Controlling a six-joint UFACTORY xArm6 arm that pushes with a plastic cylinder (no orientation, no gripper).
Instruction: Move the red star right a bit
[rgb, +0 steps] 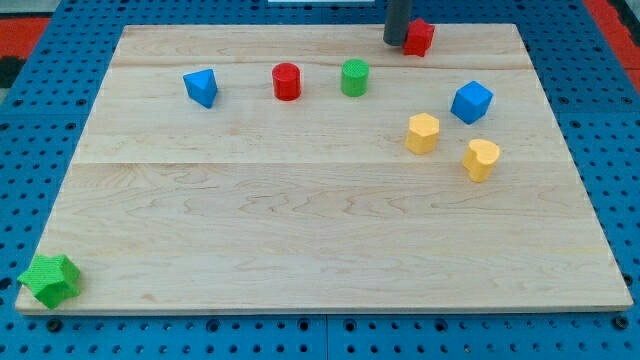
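Observation:
The red star (420, 36) lies near the board's top edge, right of centre. My tip (395, 42) stands right against the star's left side, touching it or nearly so. The dark rod rises out of the view's top edge.
A red cylinder (287, 81), a green cylinder (354, 77) and a blue block (201, 87) lie in a row below the top edge. A blue cube (471, 102) and two yellow blocks (423, 133) (481, 159) lie at the right. A green star (50, 279) sits at the bottom-left corner of the wooden board (300, 230).

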